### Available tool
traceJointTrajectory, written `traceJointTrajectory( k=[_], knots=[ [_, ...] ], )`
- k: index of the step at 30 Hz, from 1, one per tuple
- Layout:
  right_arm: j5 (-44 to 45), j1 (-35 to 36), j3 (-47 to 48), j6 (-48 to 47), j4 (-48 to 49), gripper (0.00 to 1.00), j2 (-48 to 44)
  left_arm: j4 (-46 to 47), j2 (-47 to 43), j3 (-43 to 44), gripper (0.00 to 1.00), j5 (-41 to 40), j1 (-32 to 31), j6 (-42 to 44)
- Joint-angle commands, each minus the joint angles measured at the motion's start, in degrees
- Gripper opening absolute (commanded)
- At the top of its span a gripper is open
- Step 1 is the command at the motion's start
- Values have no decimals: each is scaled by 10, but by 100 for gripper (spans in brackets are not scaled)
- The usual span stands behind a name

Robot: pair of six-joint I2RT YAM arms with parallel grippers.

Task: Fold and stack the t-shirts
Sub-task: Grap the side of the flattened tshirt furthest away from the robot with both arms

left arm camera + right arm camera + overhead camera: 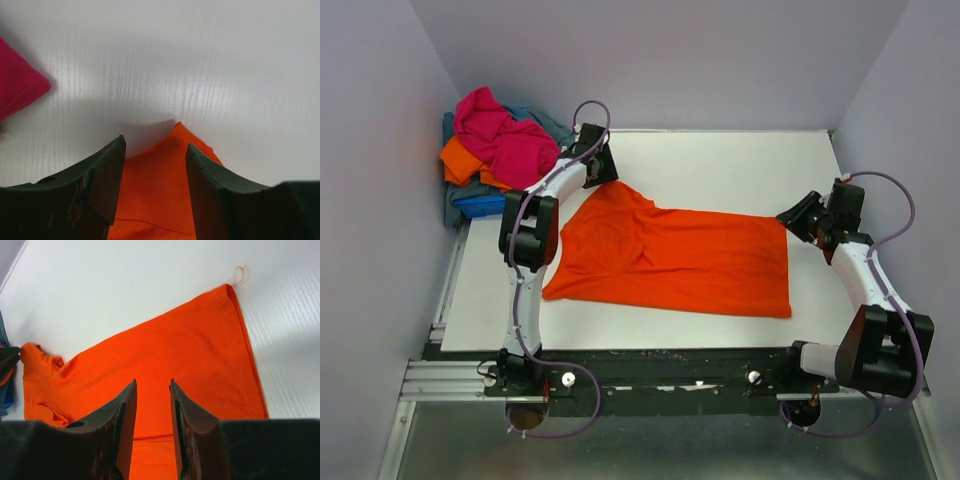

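Observation:
An orange t-shirt (670, 258) lies spread flat on the white table, its far-left corner pulled to a point. My left gripper (599, 170) hovers over that corner, open, with the orange tip (172, 165) between its fingers (102, 170). My right gripper (798, 217) is part shut by the shirt's far-right corner and looks along the cloth (165, 350); a loose thread (238, 275) shows at the hem corner. A pile of t-shirts sits at the far left: magenta-pink (505, 135), orange (460, 160), royal blue (480, 205), grey-blue (455, 210).
The table (720, 160) has a metal rail along its left edge (445, 290) and grey walls on three sides. A magenta sleeve (17, 87) reaches into the left wrist view.

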Motion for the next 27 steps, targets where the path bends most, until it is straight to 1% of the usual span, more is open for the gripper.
traceJointTrajectory(
  k=[1,3,7,10,14,15,17,20,24,27],
  knots=[
    [18,1,23,-7,5,40,12,17,20,-13,60,70,7,-19],
    [15,1,32,-12,0,40,20,38,20,-21,59,86,7,-22],
    [27,2,69,-14,-41,40,62,39,46,10,54,134,8,-21],
    [31,2,75,-10,-43,40,81,41,62,23,39,171,14,-32],
    [52,2,91,-21,-52,40,104,78,43,-13,20,178,23,-34],
    [59,1,101,-24,-62,40,118,92,36,-26,16,184,26,-34],
    [79,1,125,-22,-78,40,142,115,27,-42,15,204,33,-36],
    [128,2,150,-21,-95,43,173,136,13,-63,1,234,40,-31],
    [144,3,193,-26,-103,45,222,153,-16,-99,0,219,42,-1],
    [149,5,243,-32,-132,45,275,152,-27,-110,0,212,42,14]
  ],
)
